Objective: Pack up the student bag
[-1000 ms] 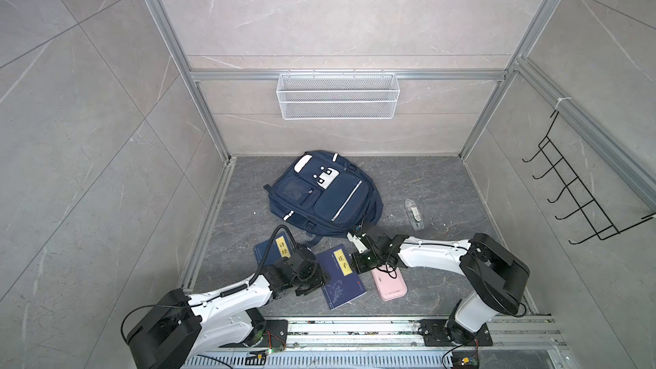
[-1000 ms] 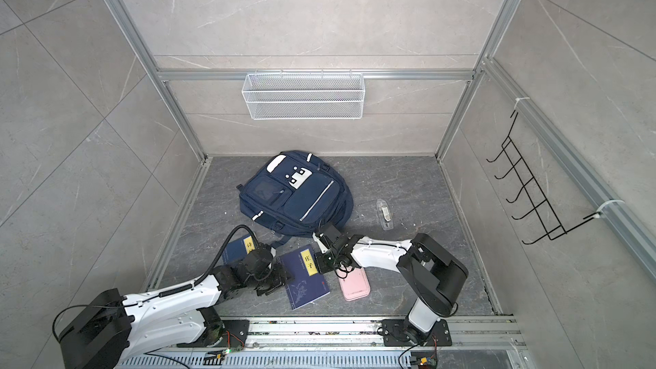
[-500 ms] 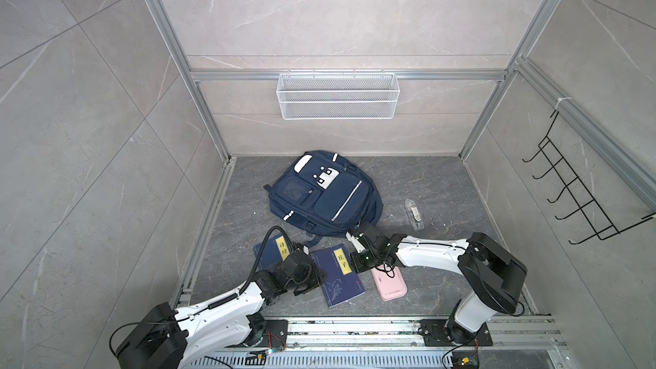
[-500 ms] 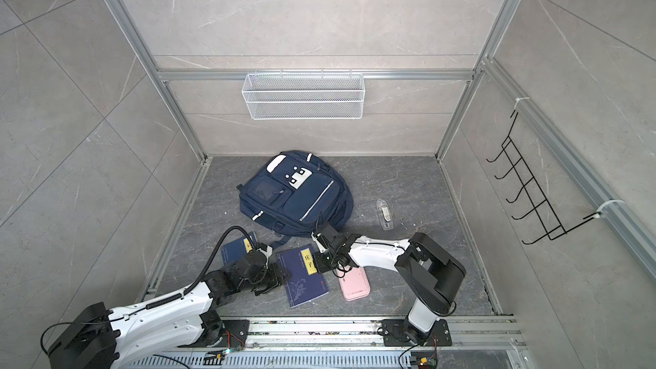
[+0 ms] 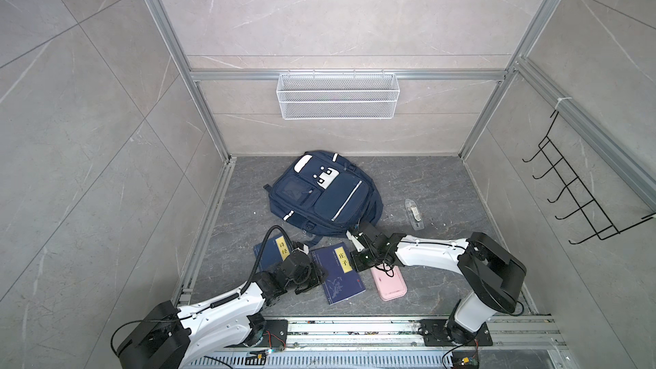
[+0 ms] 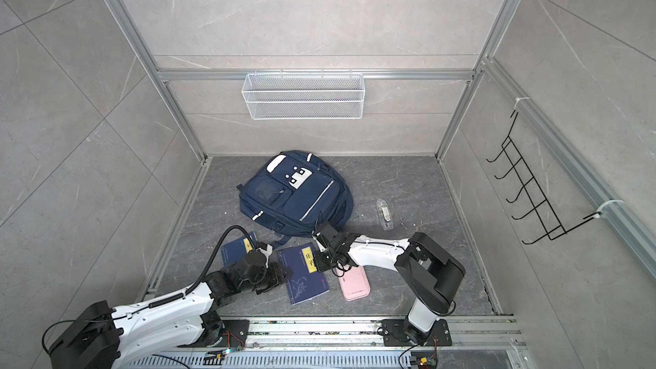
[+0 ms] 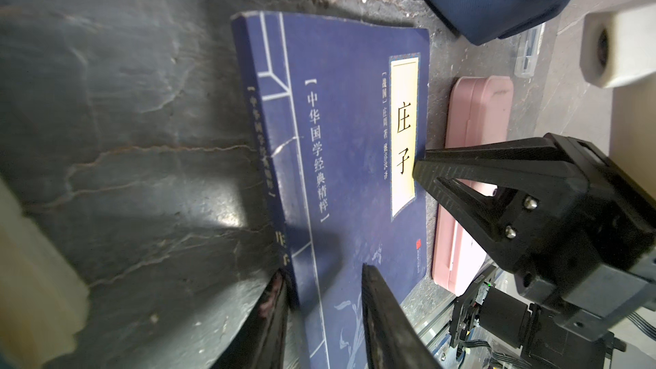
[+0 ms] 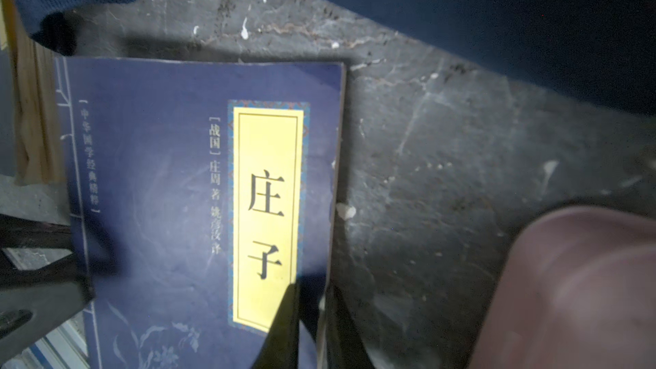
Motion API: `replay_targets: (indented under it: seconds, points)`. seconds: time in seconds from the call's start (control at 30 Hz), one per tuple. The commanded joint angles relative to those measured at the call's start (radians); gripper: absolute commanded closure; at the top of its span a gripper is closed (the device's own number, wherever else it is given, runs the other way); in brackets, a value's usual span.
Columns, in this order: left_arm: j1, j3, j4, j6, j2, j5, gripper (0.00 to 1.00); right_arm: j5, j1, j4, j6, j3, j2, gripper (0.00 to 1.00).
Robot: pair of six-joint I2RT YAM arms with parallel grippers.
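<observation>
Judging by how things lie, the packing has barely begun. The student bag (image 5: 330, 197) lies flat with its front pockets up, toward 12 o'clock from the middle of the floor (image 5: 443, 260). In both top views none of its pockets shows an opening and nothing shows inside it. Everything that looks meant for it is out on the floor: the centre book (image 5: 340, 278) at 6 o'clock, the other book (image 5: 269, 250) near it at about 7, the pink pencil case (image 5: 390, 282) at 5, and a small clear case (image 5: 413, 214) off toward 3, well apart from the rest. The step in hand seems to be the centre book, taken from two sides. The right gripper (image 8: 312, 289) is almost closed and pinches the book's page edge just beside the yellow label (image 8: 266, 214), at the book's 2 o'clock corner. The left gripper (image 7: 323, 271) stands partly open at the book's 8 o'clock side with the spine edge between its fingers. The gap looks wider than the book is thick, so I judge it has no firm hold yet. The book looks flat on the floor, or nearly so. What is left is almost all of it: opening the bag, loading both books and the cases, and closing it.
</observation>
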State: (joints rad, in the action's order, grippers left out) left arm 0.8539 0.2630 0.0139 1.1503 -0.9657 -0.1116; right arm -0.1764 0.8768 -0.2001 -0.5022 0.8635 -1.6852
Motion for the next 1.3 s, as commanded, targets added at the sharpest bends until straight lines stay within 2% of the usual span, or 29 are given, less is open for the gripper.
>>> replay_targets:
  seconds: [0.0, 0.27, 0.7, 0.87, 0.97, 1.17, 1.27]
  points:
    - [0.007, 0.033, 0.269, -0.026, 0.036, -0.073, 0.64, -0.054, 0.037, -0.006, 0.005, 0.007, -0.052, 0.83]
    - [0.007, 0.032, 0.277, -0.035, 0.055, -0.074, 0.64, -0.052, 0.038, -0.012, 0.005, 0.012, -0.059, 0.83]
    - [0.006, 0.062, 0.11, -0.031, 0.0, -0.024, 0.66, -0.05, 0.039, -0.012, 0.005, 0.012, -0.056, 0.83]
    - [0.006, 0.074, 0.087, -0.036, -0.021, -0.022, 0.72, -0.053, 0.04, -0.009, 0.005, 0.013, -0.057, 0.82]
    - [0.007, 0.081, 0.078, -0.04, -0.028, -0.02, 0.76, -0.064, 0.039, 0.007, 0.007, 0.0, -0.044, 0.78]
    - [0.004, 0.098, 0.038, -0.062, -0.013, -0.006, 0.87, -0.075, 0.039, 0.067, 0.006, -0.059, 0.027, 0.61]
    - [-0.005, 0.106, 0.012, -0.082, 0.016, -0.005, 0.93, -0.059, 0.035, 0.083, -0.001, -0.081, 0.066, 0.57]
